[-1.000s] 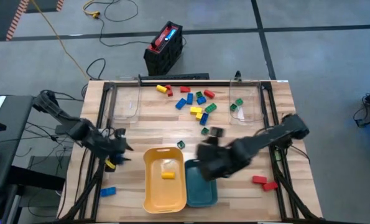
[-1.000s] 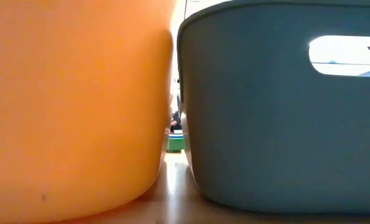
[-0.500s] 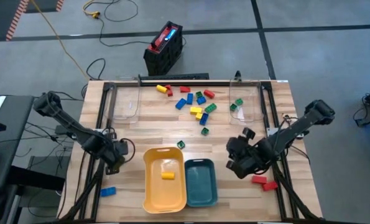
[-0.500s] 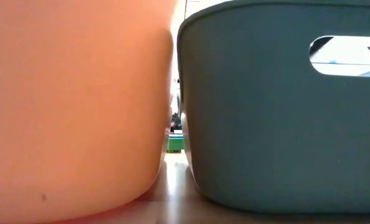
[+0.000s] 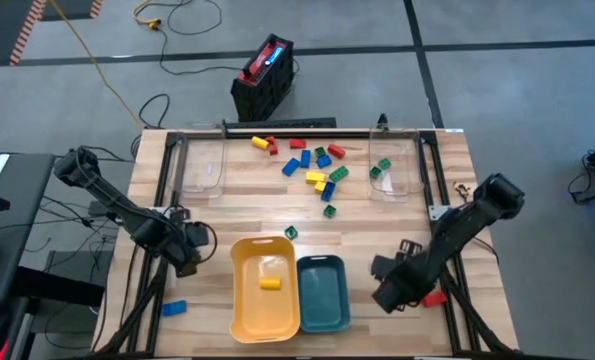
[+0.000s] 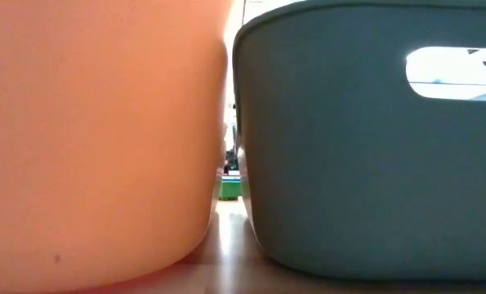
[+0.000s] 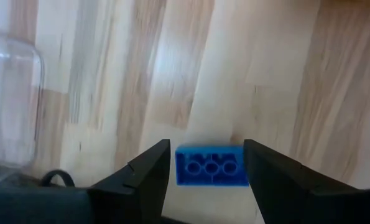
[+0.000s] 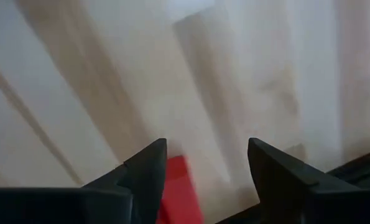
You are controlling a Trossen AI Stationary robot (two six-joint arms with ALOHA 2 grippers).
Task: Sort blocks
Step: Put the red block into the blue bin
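Left end effector (image 5: 189, 250): lower left of the high view, just left of the yellow tray; fingers spread, with a blue block (image 7: 210, 167) between the tips in the left wrist view, nothing pinched.
Right end effector (image 5: 389, 285): lower right of the high view, right of the teal tray; fingers spread in the right wrist view, with a red block (image 8: 180, 192) on the wood between them near the left finger, not gripped.
Main cluster of blocks (image 5: 313, 165): upper centre of the surface (image 5: 247, 205), red, yellow, blue and green pieces lying loose between the two clear containers.
Stray blocks: a green block (image 5: 291, 232) just above the yellow tray; a second blue block (image 5: 174, 308) at the lower left edge; a red piece (image 5: 434, 298) just beside the right end effector.
Yellow tray (image 5: 244, 315): lower centre, holding a yellow block (image 5: 269, 282).
Teal tray (image 5: 322, 318): touching the yellow tray's right side; no block shows inside.
Clear containers: left clear container (image 5: 203, 165) at upper left of the surface; right clear container (image 5: 395, 172) at upper right, with green pieces (image 5: 381, 169) in it.
Low view: both tray walls fill the frame; a green block shows in the gap between them.
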